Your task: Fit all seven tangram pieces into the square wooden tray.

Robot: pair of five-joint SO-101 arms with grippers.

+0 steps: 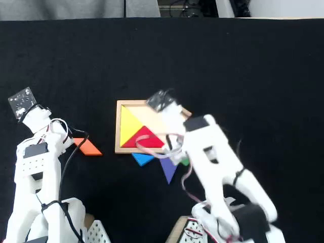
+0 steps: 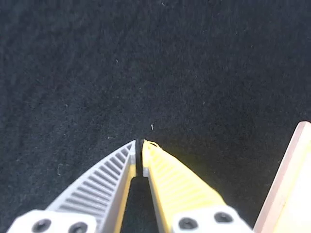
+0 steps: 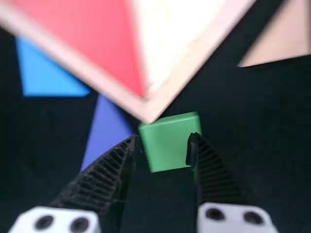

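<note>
From above, the square wooden tray (image 1: 118,132) lies on the black surface with a yellow piece (image 1: 129,125) and a red piece (image 1: 147,136) seated in it. The right arm (image 1: 212,152) bends over the tray's near corner. An orange piece (image 1: 90,147) lies just beside the head of the left arm (image 1: 35,152). A blue piece (image 1: 143,158) and a purple piece (image 1: 169,169) lie outside the rim, close to the right arm's head. At the left wrist, the left tool (image 2: 140,144) is clenched on nothing, tips together over bare cloth. At the right wrist, the right tool (image 3: 164,141) is released, with its jaws standing either side of the green piece (image 3: 167,133). Firm contact cannot be told. The tray's corner lies directly beyond its fingertips, touching or nearly touching that green square. The purple piece is just outside one jaw and the blue piece is farther off on that side. A pale piece (image 3: 282,43) lies well ahead on the other side. The green square looks thin, stiff and light, with smooth painted faces. It is probably best pinched across two opposite straight edges, low down, since it could slide or tip out of a shallow hold.
</note>
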